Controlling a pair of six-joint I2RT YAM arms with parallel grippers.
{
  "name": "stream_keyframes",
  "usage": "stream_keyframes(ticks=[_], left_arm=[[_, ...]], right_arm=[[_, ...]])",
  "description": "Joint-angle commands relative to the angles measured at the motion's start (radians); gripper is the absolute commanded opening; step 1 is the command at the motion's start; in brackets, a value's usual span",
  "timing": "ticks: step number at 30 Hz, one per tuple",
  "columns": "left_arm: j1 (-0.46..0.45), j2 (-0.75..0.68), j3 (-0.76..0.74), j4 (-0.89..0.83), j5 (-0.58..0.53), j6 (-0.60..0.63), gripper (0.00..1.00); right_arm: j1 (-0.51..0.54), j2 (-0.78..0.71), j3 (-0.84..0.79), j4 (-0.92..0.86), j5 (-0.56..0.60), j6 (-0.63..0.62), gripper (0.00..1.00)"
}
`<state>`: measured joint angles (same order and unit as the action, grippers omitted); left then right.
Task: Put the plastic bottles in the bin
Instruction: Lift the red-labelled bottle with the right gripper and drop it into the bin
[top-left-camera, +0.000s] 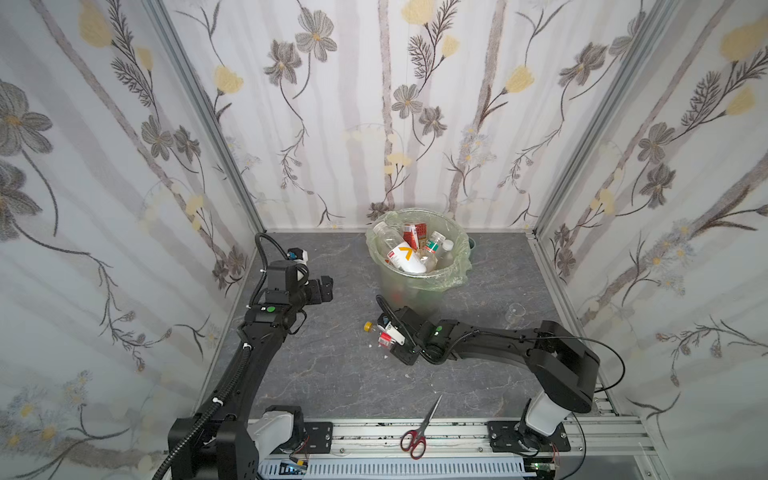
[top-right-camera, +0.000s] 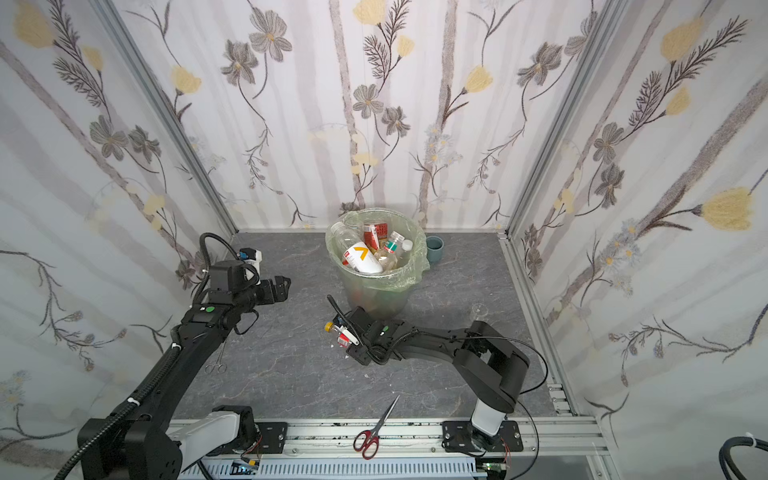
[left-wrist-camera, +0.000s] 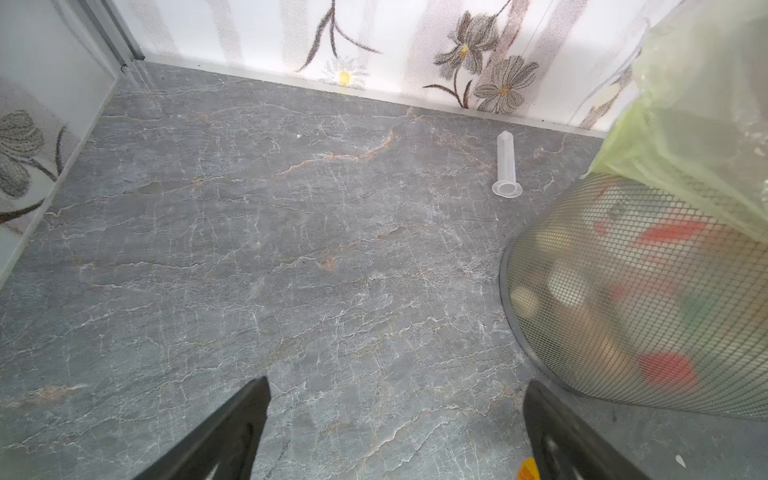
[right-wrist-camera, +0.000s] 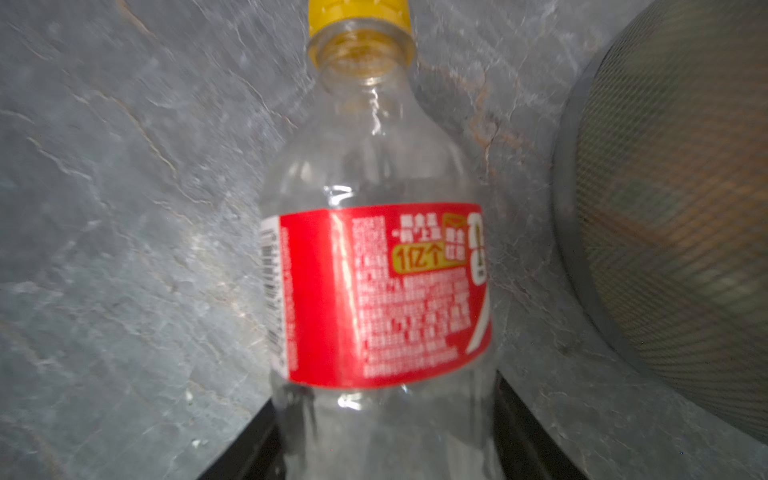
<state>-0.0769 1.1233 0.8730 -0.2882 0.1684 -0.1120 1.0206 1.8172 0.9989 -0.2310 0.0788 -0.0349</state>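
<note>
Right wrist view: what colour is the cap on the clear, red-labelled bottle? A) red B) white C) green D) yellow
D: the cap on the bottle is plainly yellow, above the clear neck and the red label.

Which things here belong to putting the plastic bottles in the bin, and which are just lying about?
For the job: yellow-capped bottle, between the jaws of the right gripper; bin; bottles already in it.
Lying about: red-handled scissors; clear tube; teal cup beside the bin; clear glass; small metal forceps.
</note>
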Motion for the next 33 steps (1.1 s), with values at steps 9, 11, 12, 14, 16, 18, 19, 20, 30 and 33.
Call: stream_keyframes(ticks=[9, 11, 12, 14, 16, 18, 19, 20, 30, 33], left_arm=[[0.001, -0.010, 0.000, 0.027, 0.003, -0.002, 0.97], [0.001, -0.011, 0.000, 0.027, 0.005, -0.002, 0.97], [0.002, -0.011, 0.001, 0.026, 0.006, -0.003, 0.97], [0.002, -0.013, 0.000, 0.027, 0.008, -0.003, 0.97], [0.001, -0.014, 0.000, 0.028, 0.010, -0.002, 0.97], [0.001, -0.016, 0.000, 0.028, 0.011, -0.003, 0.97], [0.002, -0.016, 0.001, 0.027, 0.013, -0.004, 0.97], [0.001, -0.016, 0.001, 0.027, 0.014, -0.005, 0.97], [0.002, -0.022, -0.005, 0.029, 0.016, -0.004, 0.97], [0.001, -0.022, -0.005, 0.029, 0.016, -0.005, 0.97]], right_arm=[[-0.052, -0.338, 0.055, 0.049, -0.234, -0.038, 0.55], [-0.081, -0.375, 0.085, 0.046, -0.228, -0.037, 0.55], [-0.103, -0.394, 0.107, 0.039, -0.235, -0.035, 0.54], [-0.158, -0.424, 0.147, 0.039, -0.240, -0.024, 0.53], [-0.218, -0.442, 0.182, 0.043, -0.241, -0.005, 0.53], [-0.271, -0.447, 0.221, 0.047, -0.222, 0.017, 0.52], [-0.289, -0.444, 0.241, 0.047, -0.198, 0.024, 0.52], [-0.305, -0.434, 0.261, 0.045, -0.167, 0.028, 0.52], [-0.388, -0.252, 0.409, 0.024, -0.043, 0.102, 0.52], [-0.404, -0.197, 0.437, 0.040, -0.037, 0.108, 0.52]])
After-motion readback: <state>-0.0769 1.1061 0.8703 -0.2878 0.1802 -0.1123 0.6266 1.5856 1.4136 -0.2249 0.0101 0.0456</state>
